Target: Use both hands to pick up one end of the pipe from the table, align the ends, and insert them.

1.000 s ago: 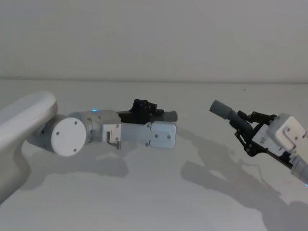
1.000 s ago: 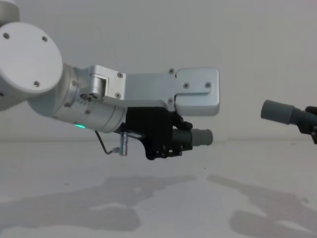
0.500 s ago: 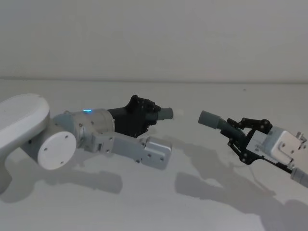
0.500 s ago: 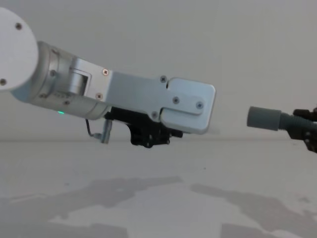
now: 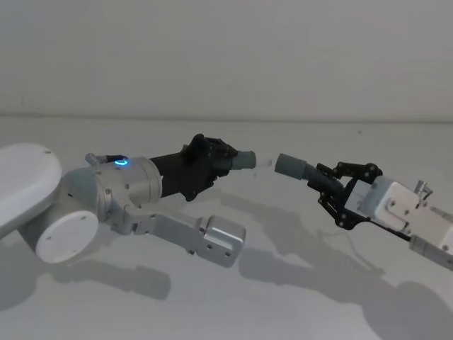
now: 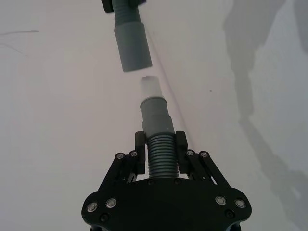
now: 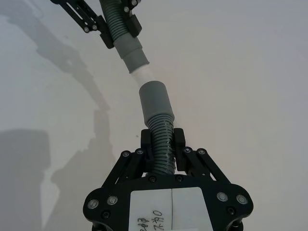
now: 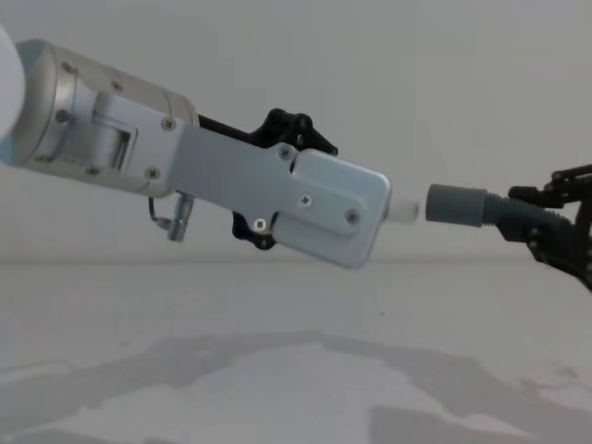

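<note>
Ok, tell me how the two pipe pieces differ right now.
The left pipe piece ends in a narrow white tip, while the right pipe piece ends in a wider, all-grey open collar. Both are ribbed where gripped, each held off the table by a claw, ends facing with a small gap between them.

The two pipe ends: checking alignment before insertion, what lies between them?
Nothing; a bare gap separates the left pipe's white tip from the right pipe's collar in the left wrist view.

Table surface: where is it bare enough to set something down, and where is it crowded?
The table lies bare beneath both raised arms, front and back. The crowding is in the air: left gripper and right gripper hold pipe pieces almost tip to tip.
</note>
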